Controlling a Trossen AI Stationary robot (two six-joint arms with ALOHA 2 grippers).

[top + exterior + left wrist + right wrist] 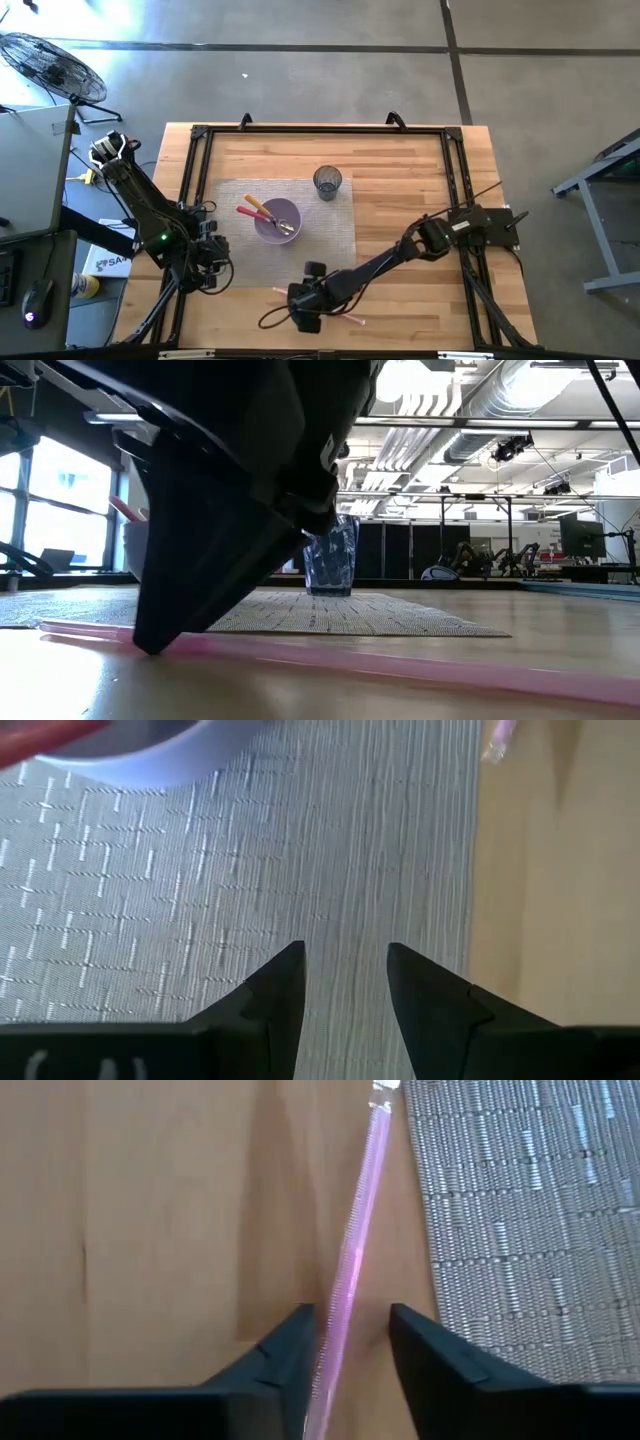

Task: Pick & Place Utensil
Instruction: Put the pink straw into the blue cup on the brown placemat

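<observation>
Table [400,230]: pale wood planks, smooth, satin sheen, visible grain. Mat [330,235]: grey woven cloth, matt, ribbed texture with fine light stitches. Utensil [352,1250]: translucent pink plastic, glossy and smooth. Bowl [277,220]: lilac plastic, smooth, slight gloss. Cup [327,182]: clear bluish faceted plastic or glass; which cannot be told. Right gripper [348,1342] fingers [290,1345]: black, matt, hard plastic look.

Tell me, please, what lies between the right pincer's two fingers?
The pink utensil runs between the right pincer's open fingers, lying on the wooden table; the right wrist view shows it.
</observation>
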